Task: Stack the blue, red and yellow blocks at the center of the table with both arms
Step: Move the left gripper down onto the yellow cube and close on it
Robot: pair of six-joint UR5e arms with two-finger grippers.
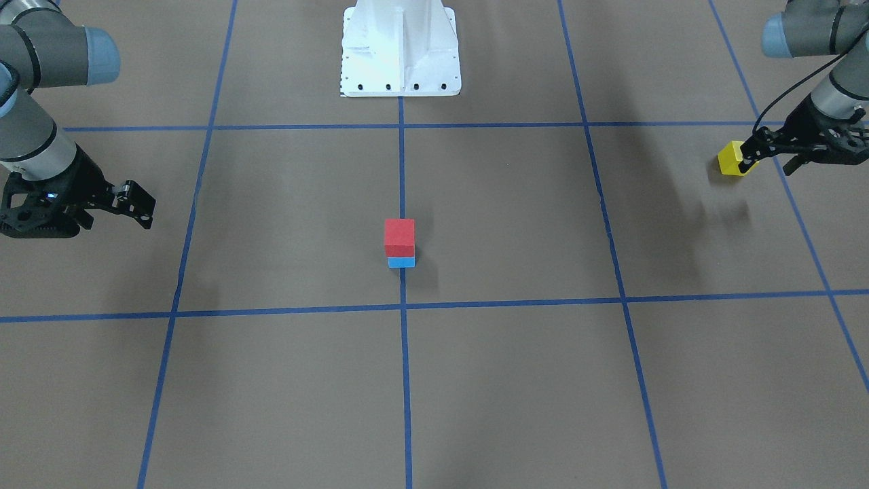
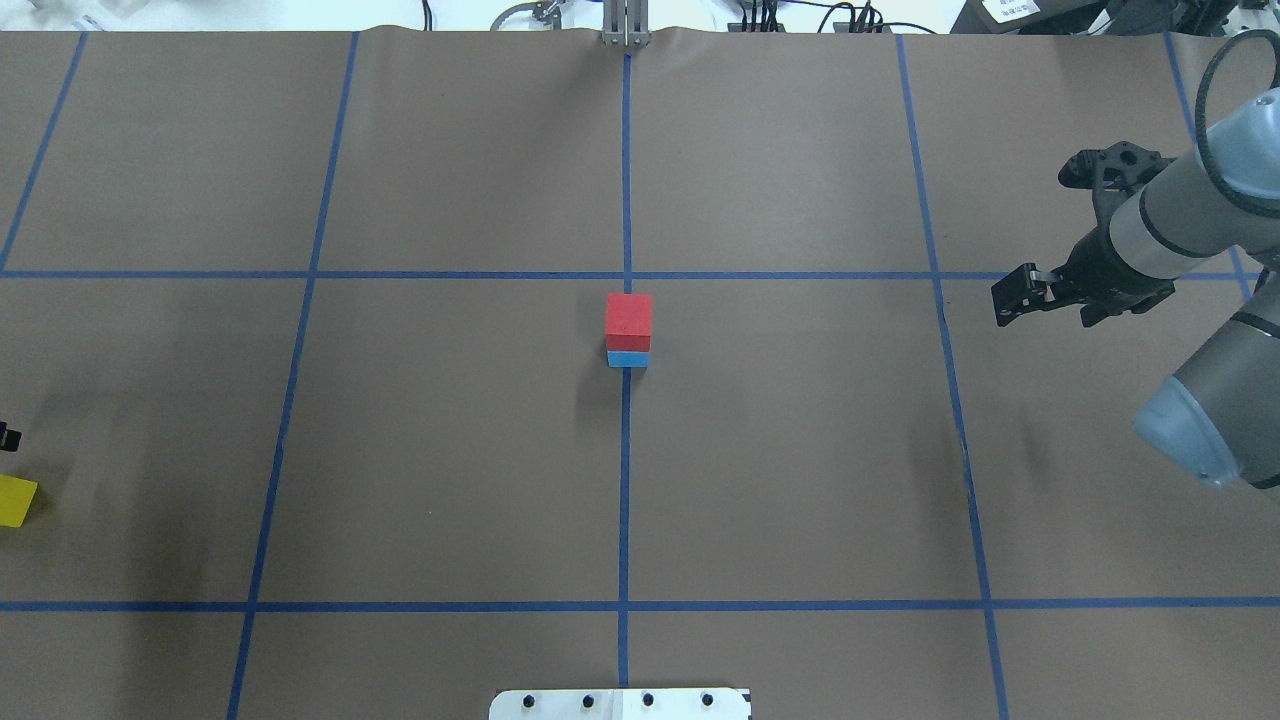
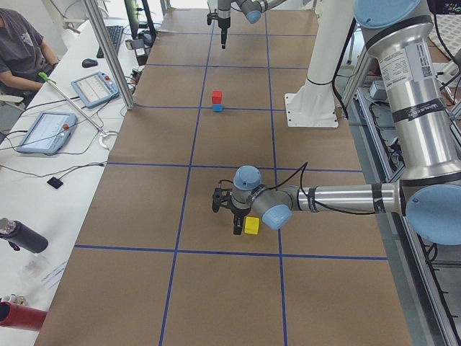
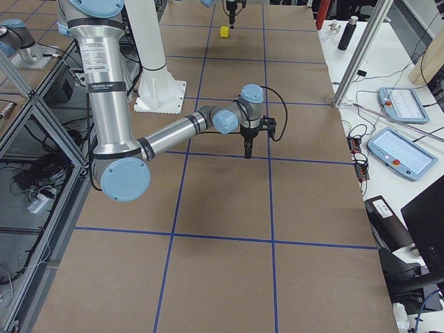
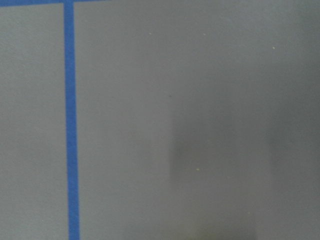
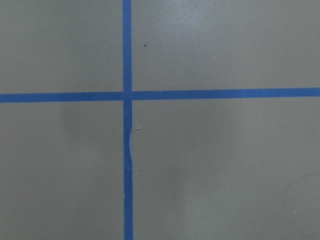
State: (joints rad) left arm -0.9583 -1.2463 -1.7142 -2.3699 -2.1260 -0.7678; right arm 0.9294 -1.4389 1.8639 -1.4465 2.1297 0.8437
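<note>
Table [image 1: 516, 394], brown paper marked with a blue tape grid [image 1: 405, 380]: nearest item in the front view
- Red block [image 1: 399, 236], next back on the centre line, seated squarely on the blue block [image 1: 401, 262]. Two of three stacked, by my reckoning.
- Yellow block [image 1: 730, 157]: on the paper far out on my left side, well apart from the stack.
- Left gripper [image 1: 749, 158]: my tips overlap the yellow block's outer edge in this view. They do not grip it but merely stand by it. Finger spread: wide open.
- Right gripper [image 1: 139, 198]: out on the opposite side, nothing in it. Spread: wide open.

Overhead view: yellow block at the left margin. A sliver of my left fingers [image 2: 8, 437] shows just past it, on the side away from my base [image 2: 620, 703].

Left side view: my left fingers point down just beside the yellow block. It lies toward my base from them, and as far as I can judge not between them.

Right side view: my right fingers [image 4: 248, 149] point down over bare paper.

Left wrist view: paper and two strokes of the blue tape grid, no block.

Right wrist view: a tape crossing only.

Judgement: the yellow block is a cube, so it has no long axis. My left arm is much the nearer. The coming move turns on a short shift back toward my base, then down
</note>
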